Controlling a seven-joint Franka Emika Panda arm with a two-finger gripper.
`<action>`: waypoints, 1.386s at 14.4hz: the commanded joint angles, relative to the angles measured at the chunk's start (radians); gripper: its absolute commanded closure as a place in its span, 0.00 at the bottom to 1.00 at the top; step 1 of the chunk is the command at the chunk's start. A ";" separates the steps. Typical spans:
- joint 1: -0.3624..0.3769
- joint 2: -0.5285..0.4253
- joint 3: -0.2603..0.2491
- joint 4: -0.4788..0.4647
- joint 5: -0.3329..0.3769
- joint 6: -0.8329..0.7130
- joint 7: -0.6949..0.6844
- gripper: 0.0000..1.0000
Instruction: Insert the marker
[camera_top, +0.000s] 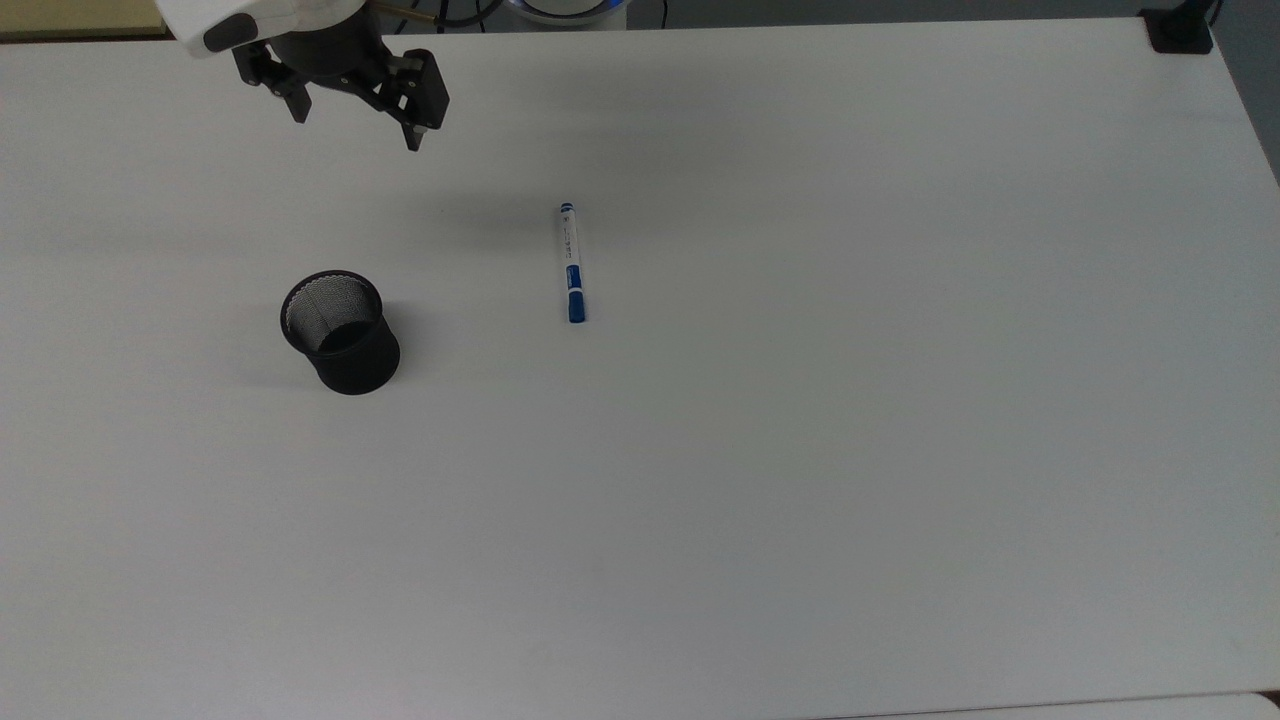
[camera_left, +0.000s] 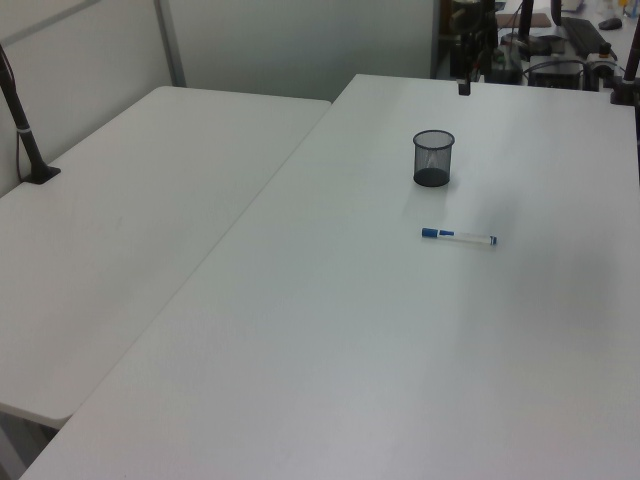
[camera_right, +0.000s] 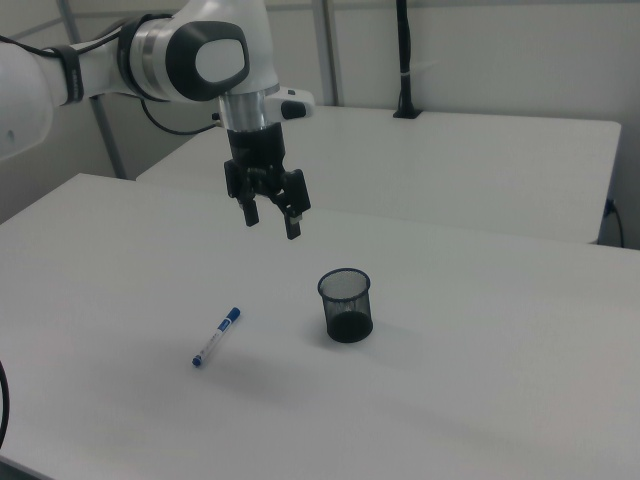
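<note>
In the top view, going from left to right, the gripper (camera_top: 356, 128) hangs above the white tabletop (camera_top: 800, 450) near its far edge, with its two black fingers (camera_top: 412, 135) spread apart and nothing between them. Below the fingers in the top view, well apart from them, the black mesh cup (camera_top: 341, 332) stands upright with its mouth open. To the right of the fingers in the top view and lower in the picture, the marker (camera_top: 571, 263) lies flat on the tabletop, clear of both the fingers and the cup, its blue cap at the end farther from the fingers.

In the right view, the marker (camera_right: 216, 337) lies lower left of the fingers (camera_right: 293, 226), and the cup (camera_right: 346, 305) stands lower right of them. The gripper (camera_right: 272, 219) is raised in the air above the tabletop (camera_right: 480, 400), touching neither.

In the left view, the marker (camera_left: 458, 237) rests nearer the camera than the cup (camera_left: 433, 158).
</note>
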 joint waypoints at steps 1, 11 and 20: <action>0.008 -0.010 -0.006 -0.014 0.020 -0.010 -0.028 0.00; 0.018 -0.003 0.002 -0.019 0.051 0.013 -0.039 0.00; 0.102 0.175 0.016 -0.022 0.082 0.165 -0.060 0.00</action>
